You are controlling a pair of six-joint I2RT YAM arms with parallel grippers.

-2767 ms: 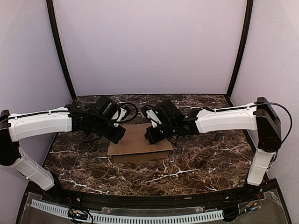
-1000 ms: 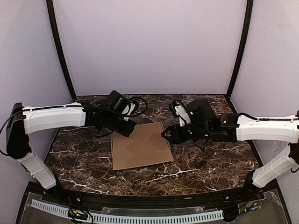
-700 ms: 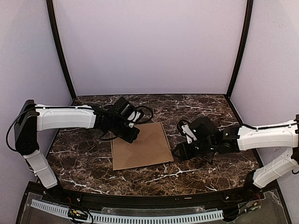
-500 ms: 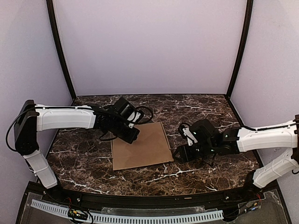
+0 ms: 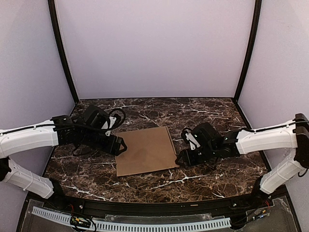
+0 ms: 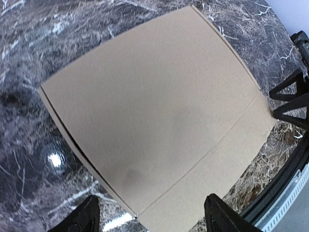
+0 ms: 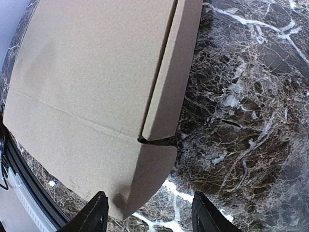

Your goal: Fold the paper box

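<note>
The paper box lies on the marble table with its lid down but its front flap still sticking out, plain brown cardboard. My left gripper hovers at its left edge, open. In the left wrist view the box fills the frame beyond that gripper, with nothing held between the wide fingers. My right gripper stands open at the box's near right corner. In the right wrist view the box shows a side flap folded down. The box's rounded near corner lies just ahead of that gripper, untouched.
The dark marble table is closed in by lilac walls and two black posts. A black rail with a white slotted strip runs along the near edge. The right gripper's fingers show at the right of the left wrist view.
My left gripper has opened and drawn back left off the box's far left corner. The right gripper has shifted a little toward the near right corner. The box's front flap stays out.
</note>
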